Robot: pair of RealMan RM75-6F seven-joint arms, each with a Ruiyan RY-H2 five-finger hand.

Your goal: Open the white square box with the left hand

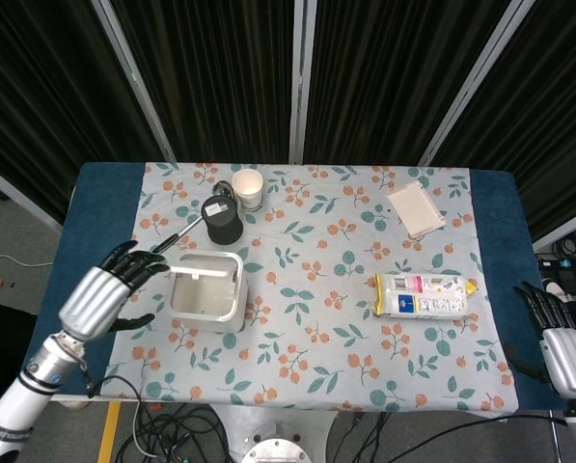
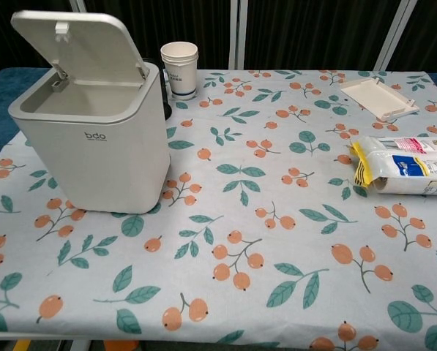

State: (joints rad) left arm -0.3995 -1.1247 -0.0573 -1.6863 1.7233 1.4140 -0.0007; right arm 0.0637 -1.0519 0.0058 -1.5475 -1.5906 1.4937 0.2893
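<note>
Near the tabletop's left edge, the white square box [image 2: 94,139] stands with its lid [image 2: 79,44] up. The left hand [image 1: 99,294] hovers beside it, fingers spread, empty. The stiff, light-looking lid probably needs only a top press.

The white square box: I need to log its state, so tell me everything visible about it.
The white square box is a smooth, matte, plastic-looking bin with rounded corners and small "bdo" lettering on its front. Its lid is up, hinged at the back and tilted rearward, showing a latch tab on the underside and the hollow interior. It stands upright on the floral tablecloth, at the table's left side, in front of a dark cylinder. The left hand hovers beside it without touching.
</note>
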